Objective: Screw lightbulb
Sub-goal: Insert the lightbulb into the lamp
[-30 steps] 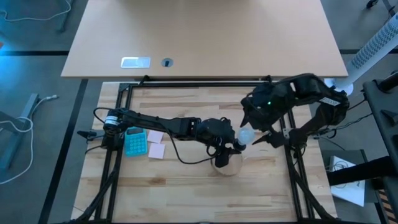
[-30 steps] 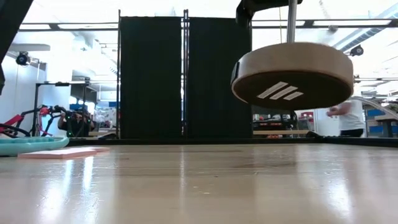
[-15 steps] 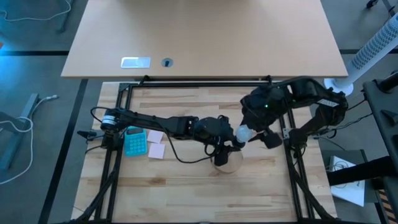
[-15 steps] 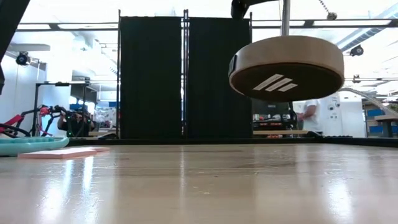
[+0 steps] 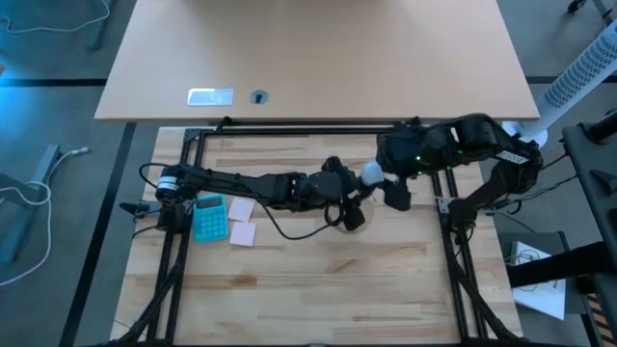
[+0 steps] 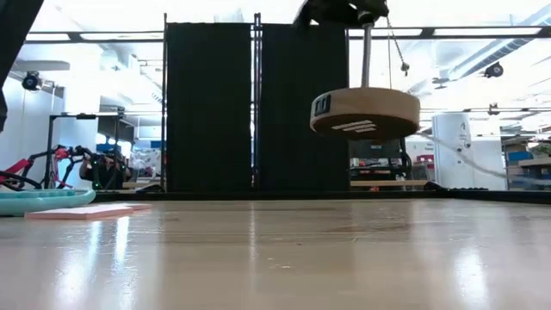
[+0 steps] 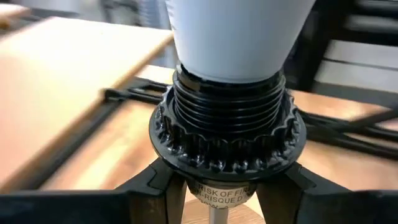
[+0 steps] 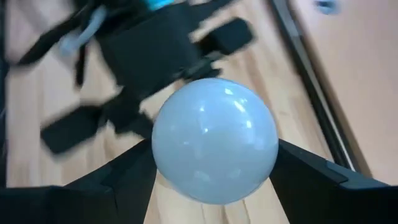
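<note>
Holding: socket [image 7: 227, 134] clamped aloft by left gripper [image 7: 217, 186] as counter-hold; lightbulb [image 8: 214, 140] pinched by right gripper [image 8: 214, 177] for threading, clear of worktop [image 6: 275, 258].

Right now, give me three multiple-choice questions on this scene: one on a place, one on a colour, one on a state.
1. Where is the wooden disc? A) lifted clear of the table B) in a box C) on the floor
2. The lightbulb's colour? A) red B) white C) green
3. The lightbulb is: A) broken B) lying loose C) seated in the black socket
A: air shows under the disc; B: its globe is white; C: its neck sits in the socket.
</note>
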Motion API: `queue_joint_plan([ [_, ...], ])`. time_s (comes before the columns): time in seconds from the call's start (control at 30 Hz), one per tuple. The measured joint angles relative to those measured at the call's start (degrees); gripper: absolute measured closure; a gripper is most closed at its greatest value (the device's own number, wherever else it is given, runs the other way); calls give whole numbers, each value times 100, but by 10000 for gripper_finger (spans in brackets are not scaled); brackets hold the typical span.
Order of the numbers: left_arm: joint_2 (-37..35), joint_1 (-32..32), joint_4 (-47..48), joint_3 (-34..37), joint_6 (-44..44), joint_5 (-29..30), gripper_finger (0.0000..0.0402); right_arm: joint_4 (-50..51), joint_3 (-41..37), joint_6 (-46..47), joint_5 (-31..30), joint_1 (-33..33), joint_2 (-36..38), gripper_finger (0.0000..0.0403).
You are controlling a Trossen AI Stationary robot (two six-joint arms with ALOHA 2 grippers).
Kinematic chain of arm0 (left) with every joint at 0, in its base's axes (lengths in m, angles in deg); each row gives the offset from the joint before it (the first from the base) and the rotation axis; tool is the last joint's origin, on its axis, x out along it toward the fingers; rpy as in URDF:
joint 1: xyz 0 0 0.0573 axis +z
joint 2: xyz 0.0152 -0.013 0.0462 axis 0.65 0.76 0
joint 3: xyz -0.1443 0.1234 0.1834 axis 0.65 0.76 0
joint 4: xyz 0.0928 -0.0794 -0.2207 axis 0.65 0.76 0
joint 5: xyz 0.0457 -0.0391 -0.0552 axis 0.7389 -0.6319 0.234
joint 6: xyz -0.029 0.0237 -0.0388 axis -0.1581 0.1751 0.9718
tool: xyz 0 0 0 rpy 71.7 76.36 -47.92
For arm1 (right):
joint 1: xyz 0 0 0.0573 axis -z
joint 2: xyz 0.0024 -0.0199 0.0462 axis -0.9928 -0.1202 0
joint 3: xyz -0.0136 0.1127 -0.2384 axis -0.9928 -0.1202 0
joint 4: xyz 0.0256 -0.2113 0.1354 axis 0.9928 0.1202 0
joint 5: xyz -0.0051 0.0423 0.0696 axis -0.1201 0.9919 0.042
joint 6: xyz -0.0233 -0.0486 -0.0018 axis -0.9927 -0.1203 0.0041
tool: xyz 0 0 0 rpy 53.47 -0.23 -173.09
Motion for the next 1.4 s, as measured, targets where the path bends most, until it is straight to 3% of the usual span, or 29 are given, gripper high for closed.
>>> queue_joint_plan([
  [0.17, 0, 12, -246, 0, -309, 873, 259, -263, -2, 1243, -693, 51, -5, 134],
  [0.3, 0, 72, -622, -2, -727, 1430, 259, -550, -17, 2360, -1617, 96, -59, 130],
  [0.4, 0, 157, -652, -2, -777, 1516, 259, -691, -6, 2457, -1901, 119, -62, 120],
  [0.5, -3, 221, -646, 11, -774, 1251, 259, -584, 82, 2300, -1781, 121, -86, 103],
  [0.6, -53, 260, -430, 11, -764, 783, 259, -483, 282, 2227, -1548, 121, 15, 82],
  [0.67, -63, 307, -73, 10, -747, 168, 259, -254, 487, 2119, -1295, 141, 173, 68],
  [0.8, -40, 430, 597, 49, -822, -1619, 259, 296, 765, 1535, -362, 182, 395, 54],
  [0.9, -11, 492, 610, 75, -1360, -2894, 259, 276, 728, 269, 570, 181, 613, 55],
  [1.0, 49, 557, 489, 79, -1706, -4063, 259, 274, 691, -520, 1039, 174, 606, 60],
  [1.23, 133, 616, 538, 90, -1881, -4707, 259, 272, 685, -1822, 1504, 177, 202, 72],
  [1.4, 133, 605, 550, 90, -1822, -4775, 259, 265, 673, -2359, 2149, 175, -197, 79],
])
